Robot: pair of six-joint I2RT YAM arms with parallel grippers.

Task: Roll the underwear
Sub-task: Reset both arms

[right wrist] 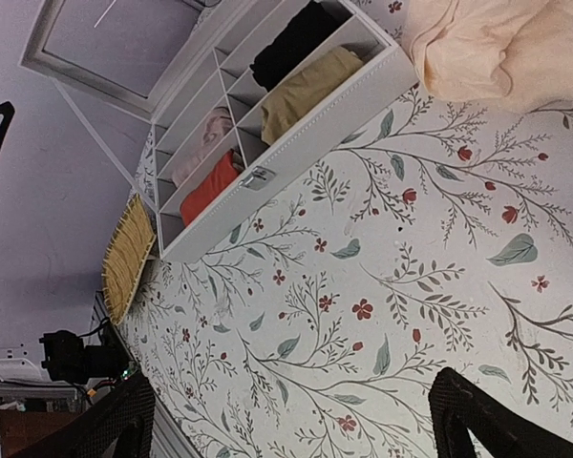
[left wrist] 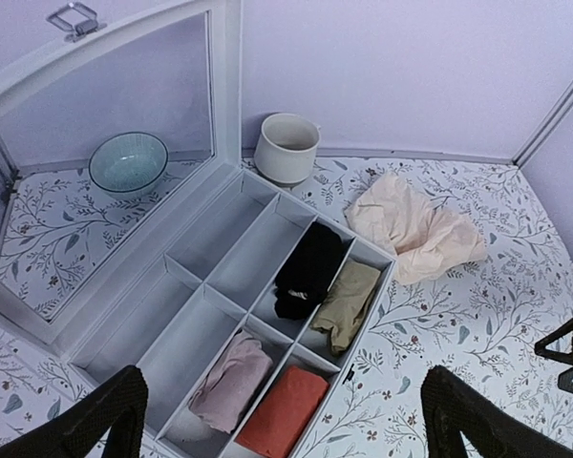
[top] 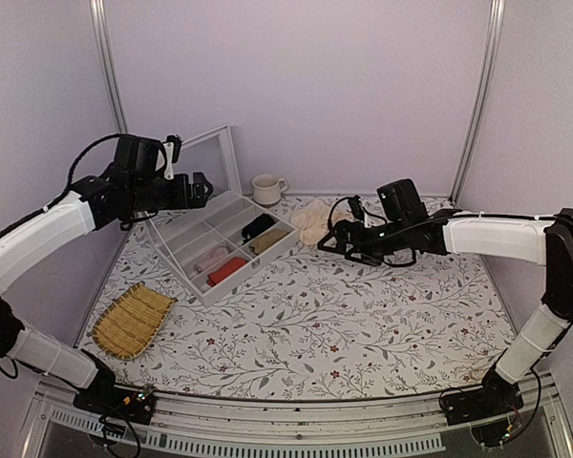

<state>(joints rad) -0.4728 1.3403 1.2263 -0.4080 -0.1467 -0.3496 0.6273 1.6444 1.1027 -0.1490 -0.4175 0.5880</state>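
The underwear point(left wrist: 231, 380) lies as a dusty-pink roll in a front compartment of the white divided box point(left wrist: 210, 243), next to a red bundle point(left wrist: 285, 412). It also shows in the top view as the underwear point(top: 210, 258) and in the right wrist view as the underwear point(right wrist: 201, 143). My left gripper point(top: 202, 189) hangs open above the box's back left, nothing between its fingers point(left wrist: 105, 420). My right gripper point(top: 329, 237) hovers open to the right of the box over bare tablecloth, and its fingers point(right wrist: 487, 420) hold nothing.
The box's glass lid point(top: 210, 157) stands open at the back. A black bundle point(left wrist: 308, 269) and an olive one point(left wrist: 346, 305) fill other compartments. A pale beige cloth point(top: 312, 222), a white mug point(top: 266, 188) and a teal bowl point(left wrist: 128, 162) sit at the back. A woven tray point(top: 132, 320) lies front left.
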